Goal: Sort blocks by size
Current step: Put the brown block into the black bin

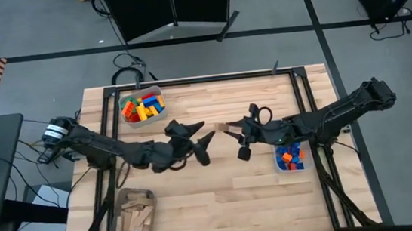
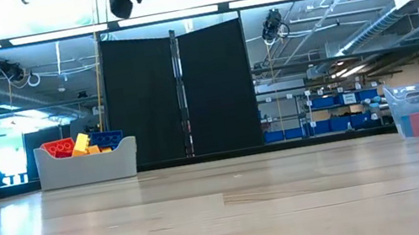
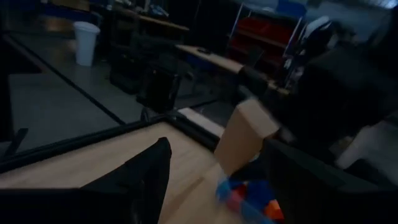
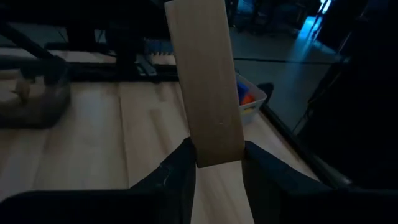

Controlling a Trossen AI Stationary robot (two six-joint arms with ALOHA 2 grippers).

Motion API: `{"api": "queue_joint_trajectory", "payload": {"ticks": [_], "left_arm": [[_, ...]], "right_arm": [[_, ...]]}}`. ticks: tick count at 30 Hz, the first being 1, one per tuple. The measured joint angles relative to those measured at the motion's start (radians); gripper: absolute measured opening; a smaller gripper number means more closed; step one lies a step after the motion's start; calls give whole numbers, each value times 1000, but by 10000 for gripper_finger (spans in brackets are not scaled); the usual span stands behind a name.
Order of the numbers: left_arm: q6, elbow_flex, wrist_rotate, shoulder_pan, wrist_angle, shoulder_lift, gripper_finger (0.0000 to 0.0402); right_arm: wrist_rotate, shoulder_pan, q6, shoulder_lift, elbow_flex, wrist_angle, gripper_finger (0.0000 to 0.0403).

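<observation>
Holding a tan wooden piece in closed jaws, right gripper raised above mid-counter in the high view; left gripper just left of it, jaws spread and empty, tips aimed at the piece. Looks like a handover toward the wooden-piece bin at the near left; studded blocks sit in the far-left bin and the right bin.

Low view: both grippers high above the counter, so no rush to lower.

Left wrist view: wooden piece dead ahead; best to centre the spread jaws on its free end.

Right wrist view: wooden piece pinched at one end only; best to keep the clamp until the other jaws close.
</observation>
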Motion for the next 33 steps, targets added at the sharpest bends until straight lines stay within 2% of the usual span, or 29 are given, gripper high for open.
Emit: {"api": "queue_joint_trajectory", "payload": {"ticks": [9, 11, 15, 19, 23, 28, 33], "left_arm": [[85, 171, -2, 52, -87, 114, 259], [89, 210, -2, 65, -148, 127, 259], [8, 256, -2, 90, -285, 140, 258], [-49, 259, 0, 106, -302, 141, 244], [-77, 259, 4, 113, -295, 141, 193], [-94, 260, 78, 126, -291, 141, 60], [-76, 260, 83, 128, -296, 140, 56]], "right_arm": [[8, -25, -20, 13, 1, 7, 117], [9, -25, -21, 15, 1, 8, 117], [16, -24, -56, 16, 1, 22, 117], [21, -25, -70, 17, 1, 26, 117], [22, -25, -70, 17, 1, 28, 122], [-49, -25, -74, 17, 0, 22, 155], [-33, -22, -73, 16, 0, 3, 190]]}}
